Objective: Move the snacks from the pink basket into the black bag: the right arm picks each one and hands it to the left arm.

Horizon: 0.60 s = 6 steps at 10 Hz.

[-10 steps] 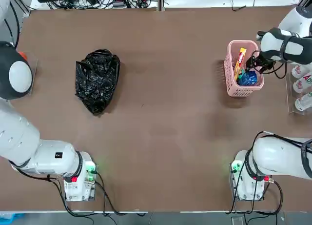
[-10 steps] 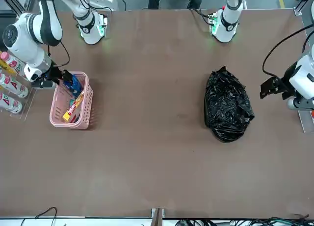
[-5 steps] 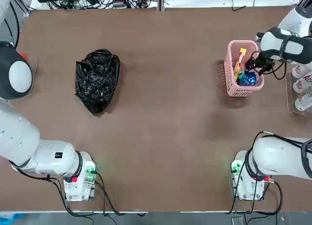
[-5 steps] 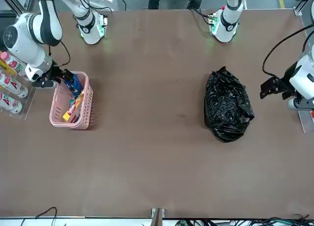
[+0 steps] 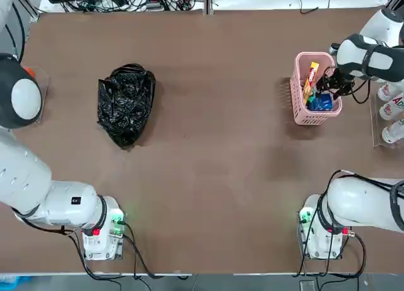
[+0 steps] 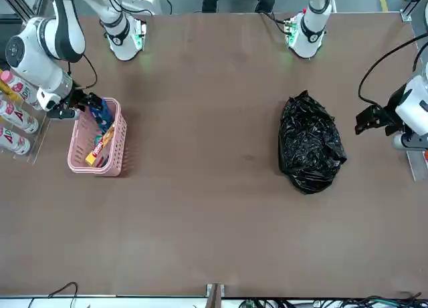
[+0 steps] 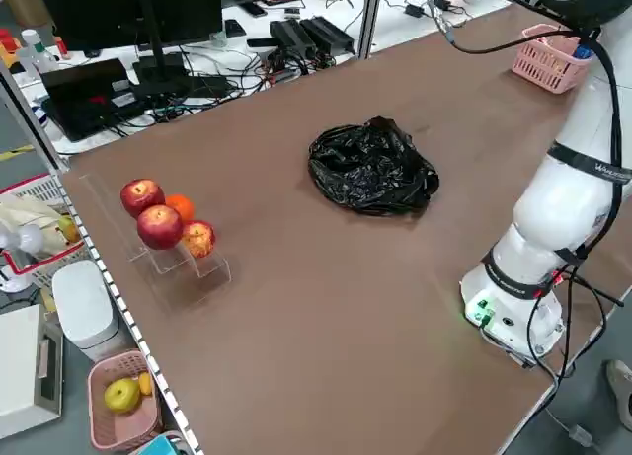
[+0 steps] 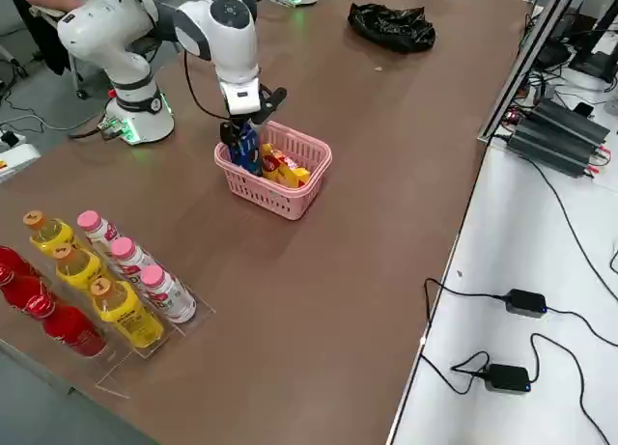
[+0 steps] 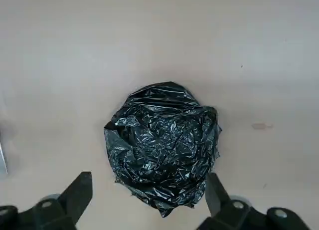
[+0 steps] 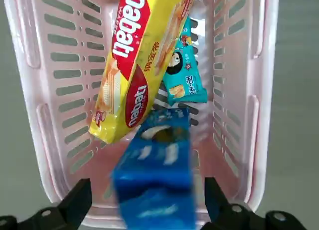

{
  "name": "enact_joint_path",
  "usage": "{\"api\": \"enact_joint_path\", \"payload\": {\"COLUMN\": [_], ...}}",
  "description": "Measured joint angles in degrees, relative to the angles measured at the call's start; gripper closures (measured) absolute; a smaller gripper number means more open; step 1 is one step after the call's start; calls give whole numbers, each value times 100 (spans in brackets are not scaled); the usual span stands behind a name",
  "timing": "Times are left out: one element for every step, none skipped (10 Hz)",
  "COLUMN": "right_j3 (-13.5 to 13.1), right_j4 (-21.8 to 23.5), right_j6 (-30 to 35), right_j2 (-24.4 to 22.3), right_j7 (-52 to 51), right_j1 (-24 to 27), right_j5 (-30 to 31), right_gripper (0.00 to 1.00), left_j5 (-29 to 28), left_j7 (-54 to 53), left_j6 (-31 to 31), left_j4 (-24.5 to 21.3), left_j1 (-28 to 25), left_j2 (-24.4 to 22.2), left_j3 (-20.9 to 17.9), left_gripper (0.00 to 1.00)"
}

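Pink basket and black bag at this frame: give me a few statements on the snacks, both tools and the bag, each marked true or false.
1. All three snacks lie in the pink basket. True.
2. The right tool is shut on the blue pack. False: it is open, a finger on either side of the pack.
3. The left tool holds the black bag. False: it hangs open, apart from it.
4. The yellow-orange pack leans over the teal pack. True.

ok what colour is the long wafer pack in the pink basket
Yellow-orange with red ovals and white lettering: the long wafer pack shows best in the right wrist view.
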<state>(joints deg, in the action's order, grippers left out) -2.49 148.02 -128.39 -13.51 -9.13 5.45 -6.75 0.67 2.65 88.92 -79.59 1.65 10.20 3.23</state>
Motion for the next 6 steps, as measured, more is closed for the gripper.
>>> {"api": "enact_joint_path", "payload": {"right_j3": [6,9,9,9,9,9], "right_j4": [-2,-12,-46,-66,-72,-74], "right_j6": [18,24,25,25,19,6], "right_j2": [-5,-11,-15,-16,-16,-16], "right_j7": [6,7,8,8,8,3], "right_j1": [-8,-16,-25,-30,-30,-32], "right_j5": [-2,-2,-3,-4,-4,-4], "right_gripper": [0,0,0,0,0,0], "left_j5": [0,0,0,0,0,0], "left_j7": [0,0,0,0,1,1], "left_j6": [0,0,0,0,0,0], "left_j4": [0,0,0,0,0,0], "left_j1": [-2,-3,-3,-4,-4,-4], "left_j2": [0,0,0,0,0,2], "left_j3": [0,0,0,0,-1,-1], "left_gripper": [0,0,0,0,0,0]}}
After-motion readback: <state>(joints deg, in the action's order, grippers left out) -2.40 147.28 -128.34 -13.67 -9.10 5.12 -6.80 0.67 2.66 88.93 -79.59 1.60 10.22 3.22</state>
